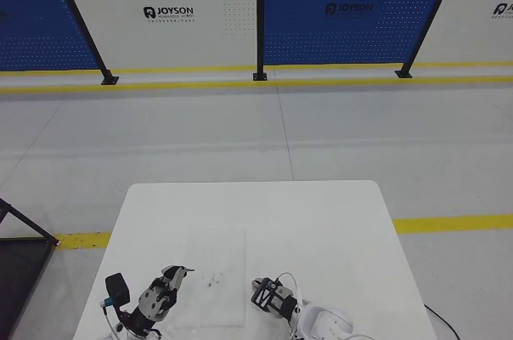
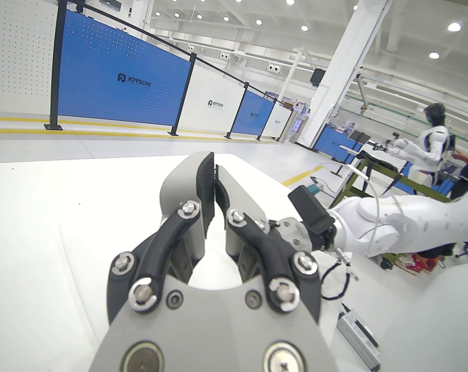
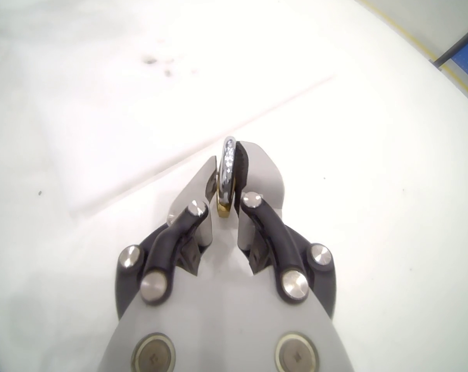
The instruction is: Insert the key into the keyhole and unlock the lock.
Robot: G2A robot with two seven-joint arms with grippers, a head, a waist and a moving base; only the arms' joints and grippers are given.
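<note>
Currently right hand [image 3: 229, 159] pinches the lock [image 3: 226, 191], left hand [image 2: 215, 165] pressed together

**Materials and finish: metal lock, rubber-padded grippers, matt white table**

Lock [image 3: 223, 209]: brass-coloured metal body with a dull sheen. Its shackle [image 3: 228, 162] is polished chrome-look metal, glossy with mirror highlights.

Right gripper [image 3: 228, 156]: finger shells are smooth pale grey with a satin finish; metal or plastic, cannot tell. The links are black, smooth and slightly glossy. Pins and screws are bright bare metal. The pads [image 3: 241, 160] are black, ribbed, rubber-like and matt.

Left gripper [image 2: 215, 164]: same finish, with grey satin shells, ribbed black pads and shiny pins.

Table [image 1: 324, 221]: white, smooth, matt.

Mat [image 1: 214, 272], near middle of the table: thin white sheet, matt, with a few dark specks.
</note>
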